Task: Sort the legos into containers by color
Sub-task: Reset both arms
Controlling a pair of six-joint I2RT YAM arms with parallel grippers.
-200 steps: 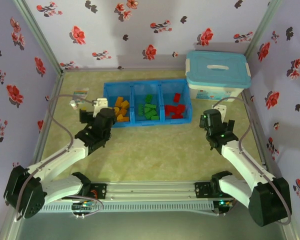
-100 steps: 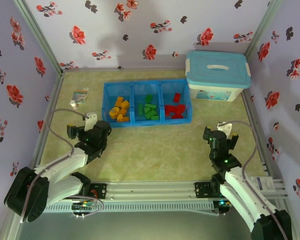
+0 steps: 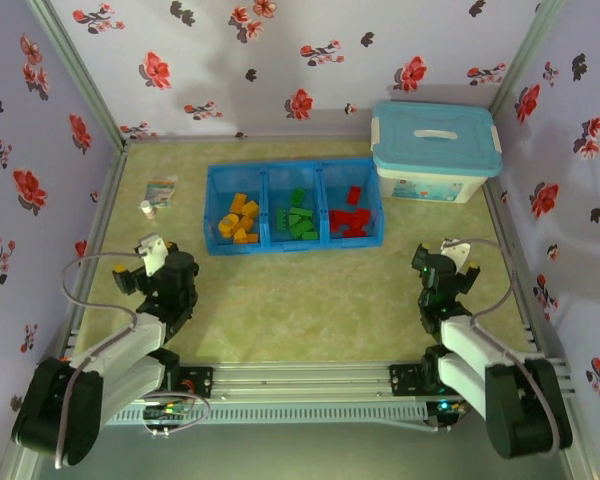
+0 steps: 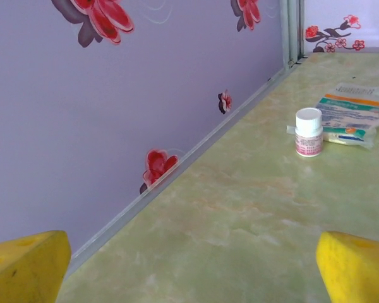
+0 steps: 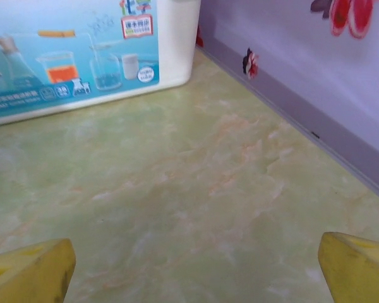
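Note:
The blue tray (image 3: 317,171) stands at the table's middle back with its three compartments side by side. Yellow-orange legos (image 3: 239,219) fill the left one, green legos (image 3: 300,219) the middle one, red legos (image 3: 351,217) the right one. My left gripper (image 3: 143,262) is raised near the left wall, well away from the tray. In the left wrist view it (image 4: 192,271) is open, its yellow fingertips (image 4: 25,265) far apart over bare table. My right gripper (image 3: 444,260) is near the right front. It (image 5: 196,271) is open too, with nothing between its fingertips (image 5: 357,268).
A small white bottle (image 4: 308,131) and a flat printed packet (image 4: 357,113) lie ahead of the left gripper by the left wall. The white storage box with light-blue lid (image 3: 435,148) stands at the back right, ahead of the right gripper (image 5: 82,57). Floral walls enclose the table.
Both arms have drawn back from the tray toward the near edge. The left gripper swung out to the left wall, the right one toward the right front. Both stay empty.

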